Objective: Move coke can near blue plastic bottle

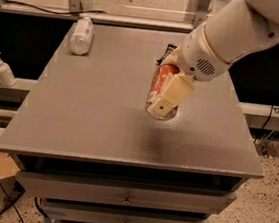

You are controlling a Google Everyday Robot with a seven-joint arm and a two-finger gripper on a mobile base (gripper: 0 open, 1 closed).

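The red coke can (159,83) is held in my gripper (163,100), tilted and lifted above the middle of the grey table. The cream fingers are shut on the can, one finger (170,93) lying across its front. The blue plastic bottle (81,35) lies on its side at the table's far left corner, well to the left of the can and apart from it. My white arm (234,31) reaches in from the upper right.
A flat black snack packet (165,53) lies at the back, partly hidden behind my arm. A white pump-dispenser bottle (3,70) stands on a shelf left of the grey table (94,108). Drawers (127,195) are below the table's front edge.
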